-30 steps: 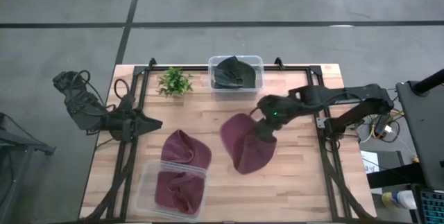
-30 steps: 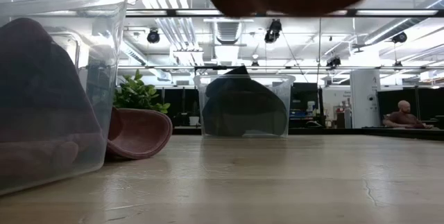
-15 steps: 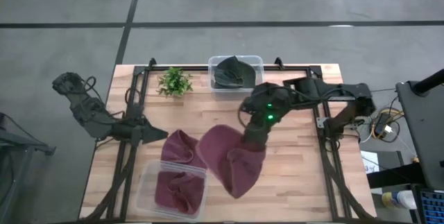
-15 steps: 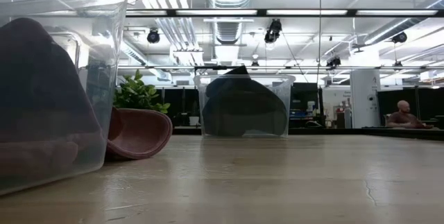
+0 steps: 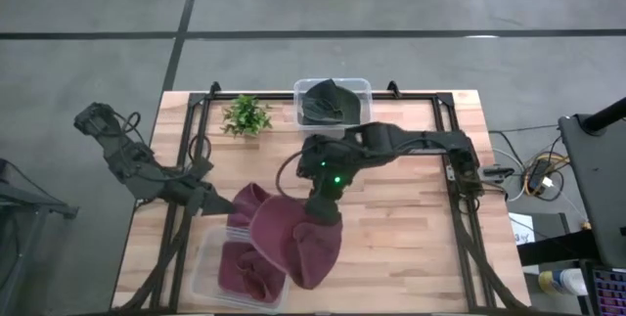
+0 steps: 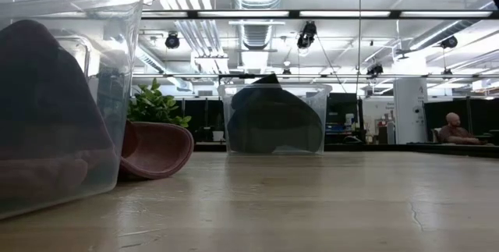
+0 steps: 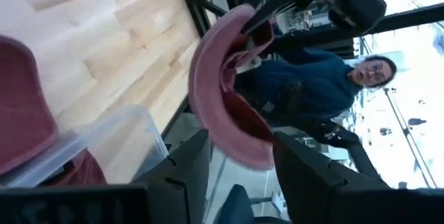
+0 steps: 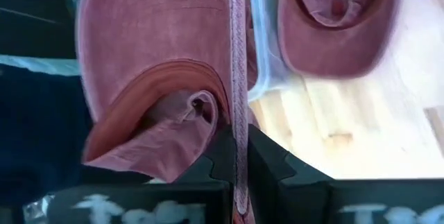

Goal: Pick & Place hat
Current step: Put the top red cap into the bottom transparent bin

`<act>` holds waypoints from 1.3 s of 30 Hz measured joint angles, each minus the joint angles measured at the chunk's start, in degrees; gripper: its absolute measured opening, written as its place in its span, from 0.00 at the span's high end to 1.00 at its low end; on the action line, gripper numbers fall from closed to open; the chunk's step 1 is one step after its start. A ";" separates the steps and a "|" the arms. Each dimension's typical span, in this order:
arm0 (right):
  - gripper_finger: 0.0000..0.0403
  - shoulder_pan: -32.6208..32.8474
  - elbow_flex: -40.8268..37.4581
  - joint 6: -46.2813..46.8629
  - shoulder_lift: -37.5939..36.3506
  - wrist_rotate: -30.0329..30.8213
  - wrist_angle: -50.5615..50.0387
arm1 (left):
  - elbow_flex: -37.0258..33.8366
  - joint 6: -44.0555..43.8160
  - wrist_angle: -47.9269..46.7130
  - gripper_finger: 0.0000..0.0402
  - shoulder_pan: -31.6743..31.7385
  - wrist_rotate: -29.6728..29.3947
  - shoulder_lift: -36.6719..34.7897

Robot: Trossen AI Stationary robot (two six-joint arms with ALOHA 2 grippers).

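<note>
Hat (image 5: pixel 293 243), pinched shut in the right gripper (image 5: pixel 323 208), has travelled left and now hangs to the right of the bin (image 5: pixel 210 257). Handover appears due. Left gripper (image 5: pixel 201 196) is moving in, fingers apart.

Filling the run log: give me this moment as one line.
right gripper: shut on maroon hat, right of clear bin | left gripper: open, beside bin | second hat: on table

R arm reaches across table centre, jaws pinched shut; L arm reaching in from left edge, jaws apparently apart.

hats (image 5: pixel 293 243) maroon | bins (image 5: pixel 333 103) clear | plant (image 5: pixel 245 114) green | table (image 5: pixel 411 218) light wood
</note>
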 joint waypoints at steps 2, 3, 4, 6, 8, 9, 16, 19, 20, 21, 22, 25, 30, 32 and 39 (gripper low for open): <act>0.97 0.30 -0.05 -0.24 0.66 -0.25 0.73 | 0.00 -0.40 0.10 0.62 0.02 1.54 0.44; 0.97 0.47 -0.05 -0.64 0.91 -0.32 0.73 | 0.00 -0.49 -0.11 0.62 0.02 2.42 0.95; 0.97 0.71 -0.05 -0.84 1.08 -0.39 1.13 | 0.00 -0.89 -0.37 0.62 0.06 2.82 1.50; 0.97 1.07 -0.07 -0.96 1.17 -0.37 2.96 | -0.02 -2.41 -1.56 0.62 0.07 3.88 2.59; 0.97 1.40 -0.04 -0.93 1.17 -0.39 5.08 | -0.02 -3.38 -1.49 0.62 0.31 4.21 3.70; 0.97 1.47 0.16 -0.91 1.15 -0.39 5.82 | -0.02 -3.93 -1.43 0.62 0.51 4.25 4.30; 0.97 1.64 0.41 -1.15 1.08 1.12 3.97 | -0.02 -3.90 1.56 0.62 1.49 4.35 7.04; 0.97 1.79 0.41 -1.20 1.06 1.10 3.37 | -0.02 -3.84 2.20 0.62 1.49 5.41 7.57; 0.97 1.93 0.41 -1.27 1.06 1.07 3.35 | -0.02 -3.71 2.11 0.62 1.52 6.88 7.51; 0.97 2.18 0.41 -1.37 1.06 0.91 3.25 | -0.02 -3.35 1.98 0.62 1.51 8.66 7.32; 0.97 2.38 0.41 -1.37 1.06 0.88 3.04 | -0.02 -3.09 1.78 0.62 1.50 10.01 7.14; 0.97 3.10 0.41 -1.35 1.06 0.35 3.04 | -0.02 -3.42 0.45 0.62 1.42 10.83 6.56; 0.97 4.16 0.41 -1.11 1.02 0.40 3.15 | -0.02 -4.23 1.23 0.62 1.85 9.52 6.74; 0.97 4.17 0.41 -1.11 1.02 1.09 3.22 | -0.02 -4.21 2.22 0.62 2.32 9.53 7.53; 0.97 4.12 0.37 -1.34 1.89 4.31 4.02 | -0.02 -3.85 3.61 0.62 3.00 10.50 9.21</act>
